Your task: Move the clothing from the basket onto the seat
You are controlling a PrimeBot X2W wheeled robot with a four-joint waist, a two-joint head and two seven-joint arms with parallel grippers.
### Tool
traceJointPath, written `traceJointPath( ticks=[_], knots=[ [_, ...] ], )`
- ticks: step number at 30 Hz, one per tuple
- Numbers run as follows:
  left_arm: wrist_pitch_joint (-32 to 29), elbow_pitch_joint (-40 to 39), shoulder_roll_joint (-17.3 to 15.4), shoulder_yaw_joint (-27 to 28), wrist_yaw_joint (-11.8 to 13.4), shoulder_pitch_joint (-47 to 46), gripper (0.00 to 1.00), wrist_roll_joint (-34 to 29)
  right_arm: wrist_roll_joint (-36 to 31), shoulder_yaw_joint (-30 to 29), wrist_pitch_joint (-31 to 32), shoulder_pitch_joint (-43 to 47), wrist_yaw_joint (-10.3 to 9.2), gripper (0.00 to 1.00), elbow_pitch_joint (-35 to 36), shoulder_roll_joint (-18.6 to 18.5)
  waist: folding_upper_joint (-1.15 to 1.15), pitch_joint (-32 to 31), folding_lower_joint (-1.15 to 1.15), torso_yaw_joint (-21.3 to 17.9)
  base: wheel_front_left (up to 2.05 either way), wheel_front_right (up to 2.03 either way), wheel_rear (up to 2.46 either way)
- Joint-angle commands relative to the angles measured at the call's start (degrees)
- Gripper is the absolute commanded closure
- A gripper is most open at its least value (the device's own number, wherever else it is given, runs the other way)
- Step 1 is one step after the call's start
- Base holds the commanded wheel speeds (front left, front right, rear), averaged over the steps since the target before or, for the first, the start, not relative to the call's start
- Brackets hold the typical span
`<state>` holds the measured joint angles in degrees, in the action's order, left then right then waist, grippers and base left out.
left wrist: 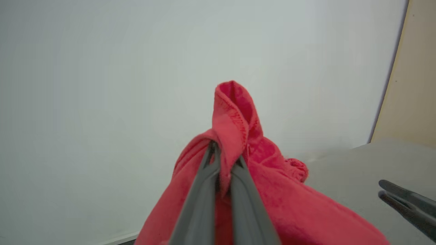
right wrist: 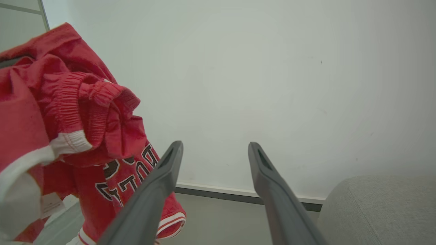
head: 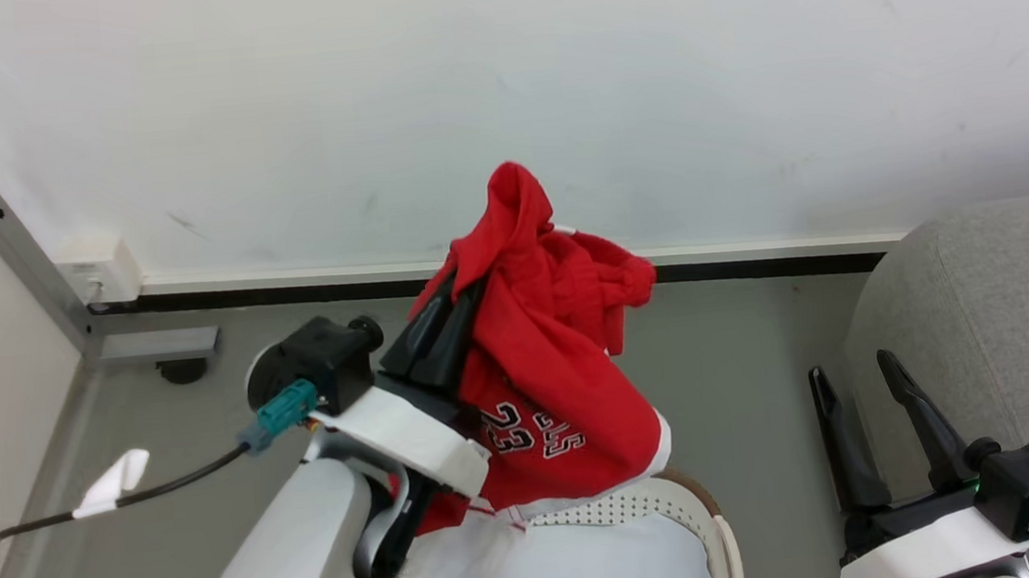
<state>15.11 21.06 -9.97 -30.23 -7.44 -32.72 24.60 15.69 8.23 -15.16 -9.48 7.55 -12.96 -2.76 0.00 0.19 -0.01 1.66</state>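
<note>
The left gripper (head: 464, 293) holds the red clothing (head: 549, 360) aloft at the centre of the head view, its two dark fingers (head: 433, 335) pinched together on a fold of the cloth. In the left wrist view, a peak of the clothing (left wrist: 235, 112) stands above the closed left gripper (left wrist: 226, 153).

A black-and-white "23" reads on the clothing, with the letters "LLS" beside it. In the right wrist view, more of that lettering runs across the clothing (right wrist: 68, 102) at 9 o'clock, though folds break the word. White trim edges the hems.

The white basket (head: 717, 532) sits at 6 o'clock under the hanging clothing, a pale pad (head: 577, 572) inside it. Whether the hem touches the rim cannot be told.

The right gripper (head: 852, 367) waits at 4 o'clock, fingers spread wide and holding nothing, just beside the grey seat (head: 991, 303) at 3 o'clock. In its own view, the right gripper (right wrist: 215, 145) points at a white wall (right wrist: 272, 85), with the seat (right wrist: 374, 204) at 4 o'clock.
</note>
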Motion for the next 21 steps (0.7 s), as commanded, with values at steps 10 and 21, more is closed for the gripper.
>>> traceJointPath(
  ticks=[10,21],
  knots=[
    [-1.19,-6.8,-1.23,0.68,1.45,0.52,1.0,-0.14,0.49,1.36,0.0,0.6,-0.12,0.0,0.27,-0.23,0.0,-0.77,0.01,0.84,0.0,0.0,0.0],
    [-1.18,-8.08,-1.2,0.23,2.16,1.29,1.0,0.4,-0.29,5.34,0.0,-0.12,-0.12,0.0,0.81,-0.2,0.0,-0.18,0.01,0.5,0.0,0.0,0.0]
  ],
)
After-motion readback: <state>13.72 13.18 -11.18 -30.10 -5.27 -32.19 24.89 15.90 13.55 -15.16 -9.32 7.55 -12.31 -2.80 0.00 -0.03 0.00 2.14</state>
